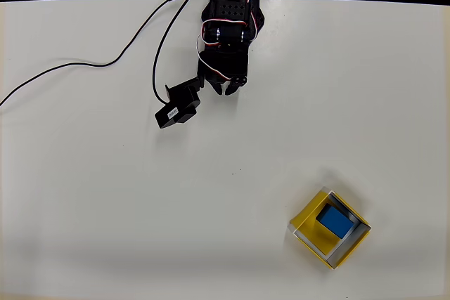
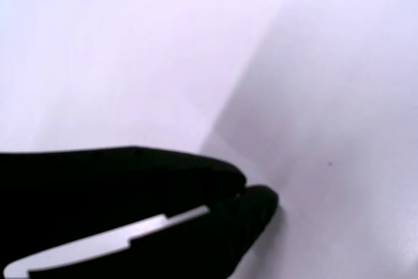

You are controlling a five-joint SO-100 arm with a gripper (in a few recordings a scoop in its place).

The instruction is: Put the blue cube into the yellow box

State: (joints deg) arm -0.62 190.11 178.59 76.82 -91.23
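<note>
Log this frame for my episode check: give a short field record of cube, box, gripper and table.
cube: blue cube lies inside the box, tilted
box: yellow box sits at the lower right of the overhead view, turned diagonally
gripper: gripper near the top centre, far from the box, fingers together, holding nothing
other: black block with a cable lies left of the gripper
table: white table
task state: cube already in box
</note>
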